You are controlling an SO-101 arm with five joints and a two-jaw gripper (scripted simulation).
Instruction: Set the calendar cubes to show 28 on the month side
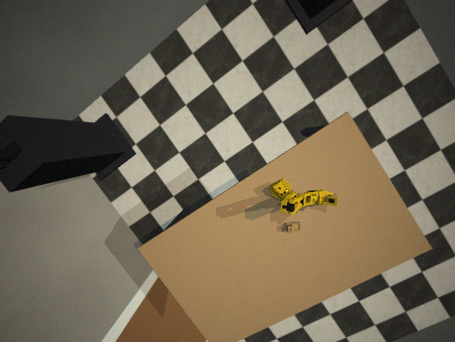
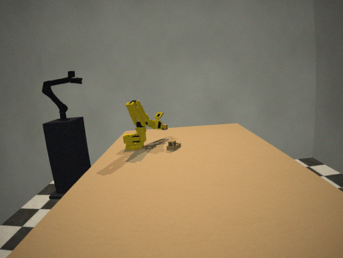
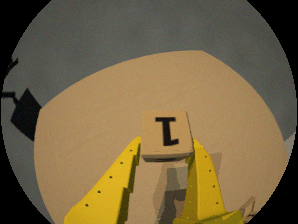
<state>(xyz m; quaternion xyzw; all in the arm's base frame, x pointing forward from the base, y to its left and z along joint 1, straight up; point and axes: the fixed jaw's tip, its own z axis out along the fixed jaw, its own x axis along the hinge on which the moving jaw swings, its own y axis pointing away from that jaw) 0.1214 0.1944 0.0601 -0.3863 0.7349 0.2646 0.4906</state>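
Here, a small yellow arm (image 2: 137, 123) rises from its base near the far left corner of a tan table (image 2: 197, 197), its gripper (image 3: 166, 163) clamped on a wooden cube (image 3: 165, 137) and lifted above the tabletop. The wrist view shows the cube pinched between the two yellow fingers, its near face printed with a dark digit that reads as an upside-down 1 from this angle. In the exterior view the gripper (image 2: 163, 126) hangs in the air, pointing toward the right and slightly down, well above the table surface and near a small wooden tray (image 2: 173, 145). The tray lies flat on the table just beside the arm's shadow, and a second cube (image 2: 171, 144) stands in it with a dark digit on the face toward the camera, too small to read. From the top view the arm (image 1: 307, 200) stretches across the table, with the tray (image 1: 291, 227) apart from it, closer to the lower edge of the picture; the held cube cannot be made out there. A black pedestal (image 2: 66, 154) carrying a dark camera arm (image 2: 57, 92) stands on the checkered floor (image 1: 254, 78) beside the table's left edge, against a plain grey wall (image 2: 200, 55).
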